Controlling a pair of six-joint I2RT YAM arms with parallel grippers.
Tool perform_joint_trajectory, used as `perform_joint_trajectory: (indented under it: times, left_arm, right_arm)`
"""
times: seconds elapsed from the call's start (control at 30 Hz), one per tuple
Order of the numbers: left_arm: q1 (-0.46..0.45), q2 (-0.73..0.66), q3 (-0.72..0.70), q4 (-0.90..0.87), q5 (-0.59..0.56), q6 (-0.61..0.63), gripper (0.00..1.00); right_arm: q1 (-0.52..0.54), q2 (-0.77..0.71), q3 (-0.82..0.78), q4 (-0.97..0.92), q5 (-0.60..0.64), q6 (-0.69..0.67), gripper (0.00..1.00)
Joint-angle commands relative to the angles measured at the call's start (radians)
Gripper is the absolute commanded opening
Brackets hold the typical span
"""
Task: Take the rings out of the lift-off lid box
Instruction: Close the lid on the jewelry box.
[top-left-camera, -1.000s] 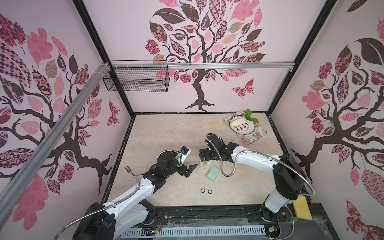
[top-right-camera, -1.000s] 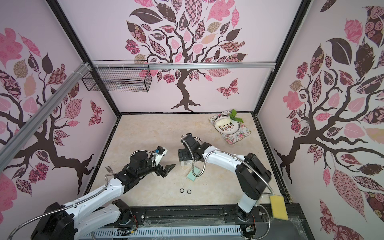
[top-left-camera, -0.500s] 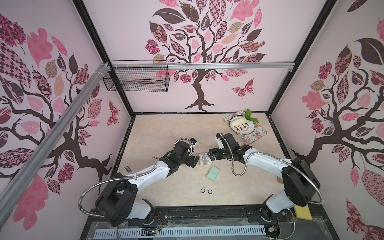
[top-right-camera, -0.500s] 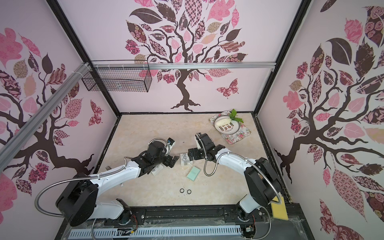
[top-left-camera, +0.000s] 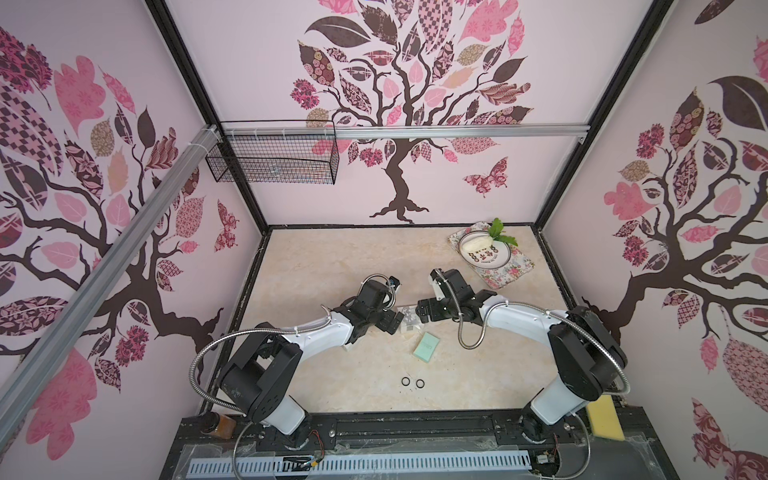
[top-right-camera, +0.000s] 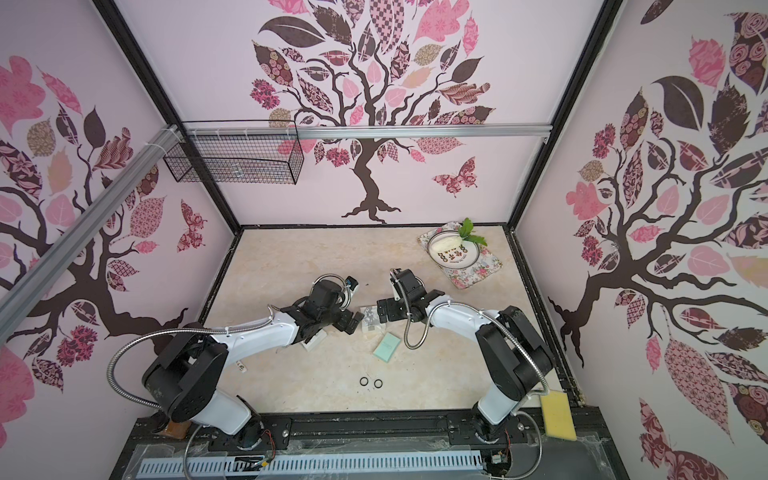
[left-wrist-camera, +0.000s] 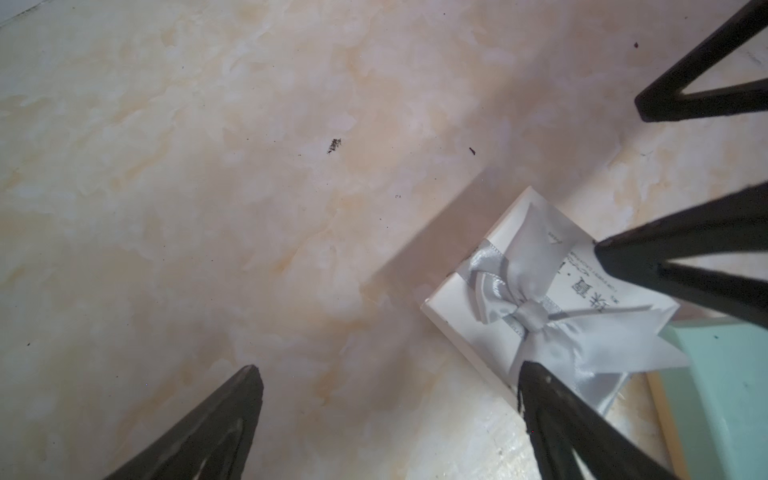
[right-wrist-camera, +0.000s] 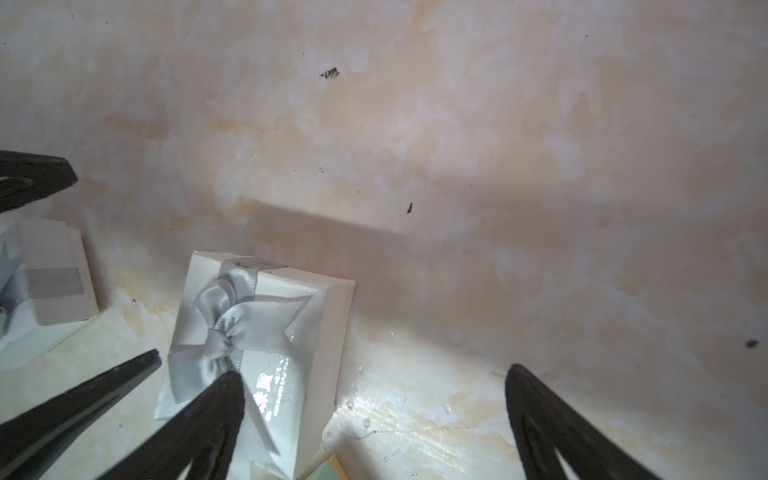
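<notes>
Left gripper (left-wrist-camera: 388, 374) and right gripper (right-wrist-camera: 374, 374) gape empty, flanking the white cardboard box with grey satin bow (left-wrist-camera: 457, 303); two black rings (top-left-camera: 406, 381) lie out front, others presumably inside. Light, crushable lid (right-wrist-camera: 324, 307): pinch its sidewalls.

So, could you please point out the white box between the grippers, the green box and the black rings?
white box (left-wrist-camera: 534, 313): left wrist view, on the bow's knot.
green box (top-left-camera: 427, 345): a top view, middle of its top.
black rings (top-left-camera: 405, 381): a top view, on one ring.
</notes>
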Motion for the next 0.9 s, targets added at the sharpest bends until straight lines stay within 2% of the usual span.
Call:
perform_joint_trajectory:
  times: [0.0,0.3,0.63,0.73,0.87]
  left_arm:
    - [-0.003,0.024,0.046,0.038,0.009,-0.004,0.98]
    - [-0.002,0.08,0.018,0.067,0.011,-0.023,0.98]
    - [-0.003,0.062,-0.029,0.072,-0.001,-0.033,0.98]
    - [-0.003,0.007,-0.041,0.064,-0.009,-0.036,0.98]
    - [-0.001,-0.148,-0.07,0.042,-0.009,-0.039,0.98]
  right_arm:
    - [-0.004,0.046,0.027,-0.021,0.028,-0.012,1.0]
    - [-0.004,0.08,0.018,-0.03,0.036,-0.004,1.0]
    - [-0.004,0.022,0.041,-0.061,0.046,-0.023,1.0]
    - [-0.004,-0.014,0.066,-0.086,0.044,-0.035,1.0]
    - [0.004,-0.065,0.091,-0.12,0.026,-0.045,1.0]
